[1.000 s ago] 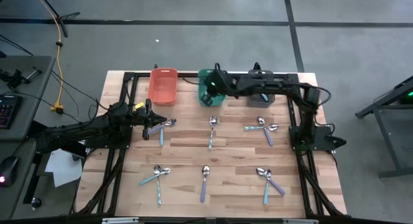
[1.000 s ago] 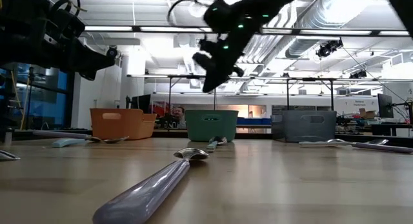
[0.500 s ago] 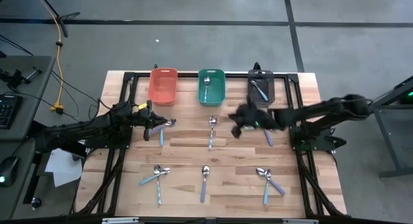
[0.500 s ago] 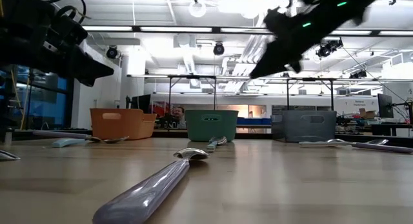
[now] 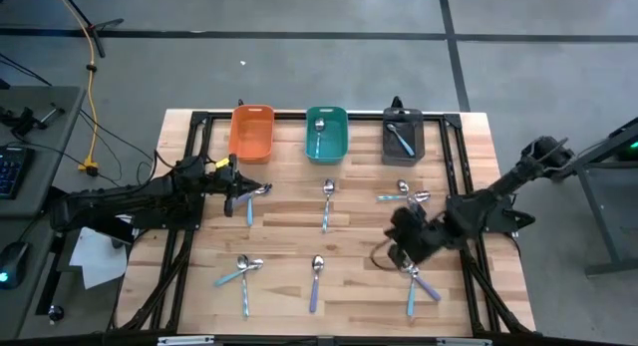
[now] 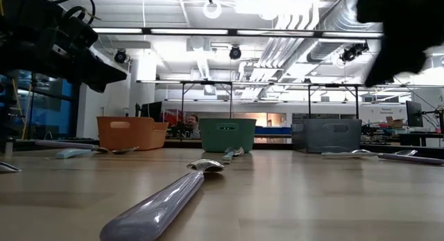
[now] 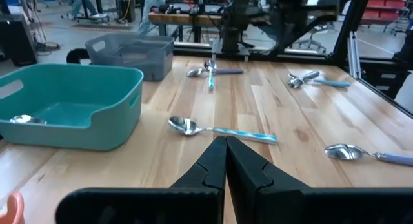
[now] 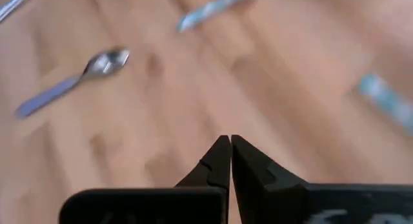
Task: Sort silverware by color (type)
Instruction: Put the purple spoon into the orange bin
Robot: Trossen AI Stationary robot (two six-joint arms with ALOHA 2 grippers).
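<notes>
Right gripper (image 5: 404, 248): fingers pressed together, holding nothing, above the worktop (image 5: 349, 241) near the spoon cluster at the front right (image 5: 417, 278); in the low view it shows only as a dark mass cut off at the upper right corner; in its own wrist view the spoons beneath are blurred, and only a purple-handled spoon (image 8: 71, 81) can be made out with certainty.

Left gripper (image 5: 231, 186): fingers pressed together, holding nothing, just beside the spoon cluster at the rear left (image 5: 251, 194); the arm hides part of that cluster from above.

Silverware on the worktop: a single rear middle spoon (image 5: 327, 198); a rear right cluster (image 5: 407, 198); a front left cluster (image 5: 242, 273); a front middle purple spoon (image 5: 316, 276); the front right cluster lies partly under the right gripper. Exact counts within clusters are hard to settle, since the handles overlap.

Bins stand in a row along the far edge: the orange bin (image 5: 251, 133), contents not discernible; the teal bin (image 5: 326, 134) with one spoon inside; the dark grey bin (image 5: 403, 135) with one light blue spoon inside. In the left wrist view the teal bin (image 7: 71, 111) shows a spoon bowl at its cut-off corner, and the grey bin's (image 7: 132, 53) interior is hidden by its wall.

Open room: the central strip of the worktop between the rear and front clusters is bare; black frame rails border the left and right sides.

No readable writing or labels can be made out.
</notes>
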